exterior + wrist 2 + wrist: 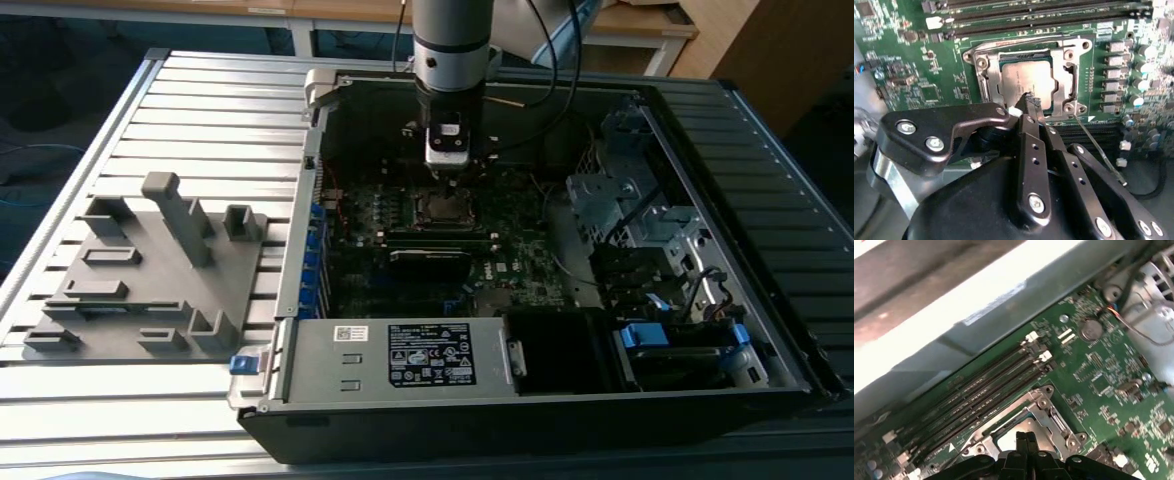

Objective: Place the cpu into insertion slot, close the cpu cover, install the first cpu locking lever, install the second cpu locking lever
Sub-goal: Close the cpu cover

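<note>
**Figure.** An open computer case (pixel 534 435) lies on the table (pixel 200 110), and the arm reaches down into it. The gripper (pixel 449 176) hangs over the motherboard (pixel 521 275). In both wrist views its fingers (pixel 1029 145) are pressed together with nothing pinched between them, and their tips sit just above the near edge of the socket.

**(a)** The cpu (pixel 1026 80) lies flat in the insertion slot (pixel 1021 44), immediately beyond the fingertips. Its dull grey top shows through the opening of the frame.

**(b)** The cpu cover (pixel 988 80) is folded down over the chip, flat against the socket. Steps 1 and 2 of the task therefore read as done.

**(c)** A thin metal locking lever (pixel 1099 150) runs from the socket corner beside the fingers and back alongside them. It angles away from the socket rather than lying tucked along its edge, so it is judged not yet latched. The fingers hide part of the socket edge on their other side, so the other lever may or may not be seated. At least 1 of the 2 lever steps is left to do.

The long black memory slots (pixel 979 390) lie on the far side of the socket from the fingers. A grey parts fixture (pixel 147 270) rests on the table outside the case, well apart from the fingers.
</note>
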{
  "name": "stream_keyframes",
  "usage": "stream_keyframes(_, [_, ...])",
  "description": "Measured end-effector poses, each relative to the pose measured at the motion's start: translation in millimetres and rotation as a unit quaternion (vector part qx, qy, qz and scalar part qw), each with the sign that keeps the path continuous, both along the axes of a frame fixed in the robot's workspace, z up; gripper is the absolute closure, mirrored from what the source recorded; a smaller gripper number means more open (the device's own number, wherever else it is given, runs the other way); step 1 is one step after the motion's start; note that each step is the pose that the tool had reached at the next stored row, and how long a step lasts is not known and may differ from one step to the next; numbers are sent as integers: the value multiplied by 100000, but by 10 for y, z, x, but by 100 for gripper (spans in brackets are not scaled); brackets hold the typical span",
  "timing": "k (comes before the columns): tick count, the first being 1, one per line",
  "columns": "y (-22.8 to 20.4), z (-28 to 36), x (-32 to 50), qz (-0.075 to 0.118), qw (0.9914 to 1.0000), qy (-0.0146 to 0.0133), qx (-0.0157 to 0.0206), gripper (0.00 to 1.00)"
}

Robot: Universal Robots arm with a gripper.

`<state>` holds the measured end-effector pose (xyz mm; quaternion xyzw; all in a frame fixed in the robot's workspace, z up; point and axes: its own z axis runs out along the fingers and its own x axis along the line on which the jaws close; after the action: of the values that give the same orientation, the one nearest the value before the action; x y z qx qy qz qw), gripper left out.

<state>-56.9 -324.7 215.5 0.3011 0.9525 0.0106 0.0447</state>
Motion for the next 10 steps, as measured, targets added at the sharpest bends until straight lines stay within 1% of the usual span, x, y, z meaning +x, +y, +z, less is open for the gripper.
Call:
stream_keyframes(2, [0,-4,0,1798,99984,-1,0,89])
stream_keyframes(4, [0,-9,0,3648,99933,2,-2,89])
stream_keyframes(5, [0,-10,0,4580,99895,4,-3,89])
stream_keyframes(8, [0,-16,0,7265,99736,1,-1,89])
stream_keyframes(10, [0,-18,0,9064,99588,5,-6,89])
